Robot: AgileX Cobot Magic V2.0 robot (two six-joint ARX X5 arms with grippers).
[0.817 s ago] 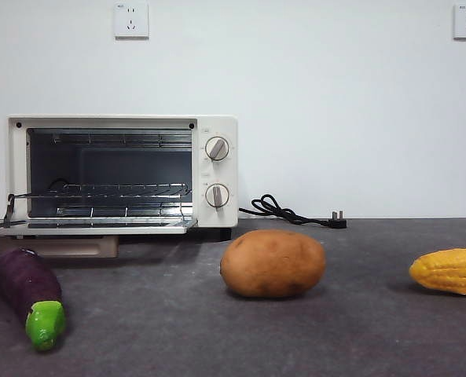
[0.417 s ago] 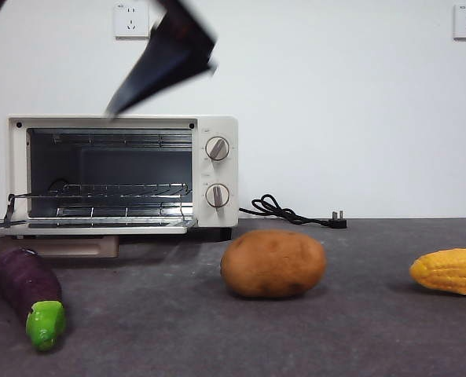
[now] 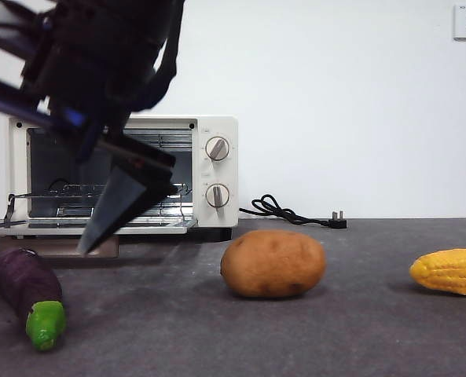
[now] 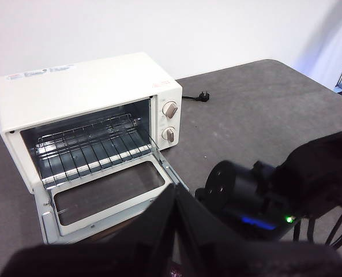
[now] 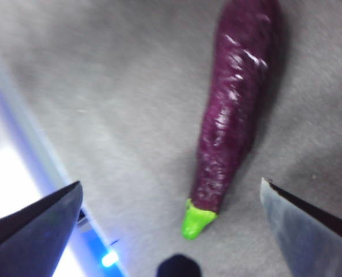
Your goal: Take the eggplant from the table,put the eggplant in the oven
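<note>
Holding the right fingers wide open and empty above the eggplant, lying flat on the counter at 8 o'clock from the potato, to fit around it, with the oven open at 1 o'clock and the left fingers closed, waiting.

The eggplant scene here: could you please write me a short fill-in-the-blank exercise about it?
1. The eggplant lies on the table with a bright ____ cap.
2. The oven door is ____.
3. The right claw hangs over the eggplant with its jaws ____.
4. Between the eggplant and the corn sits a brown ____.

Missing words: green; open; open; potato
</note>
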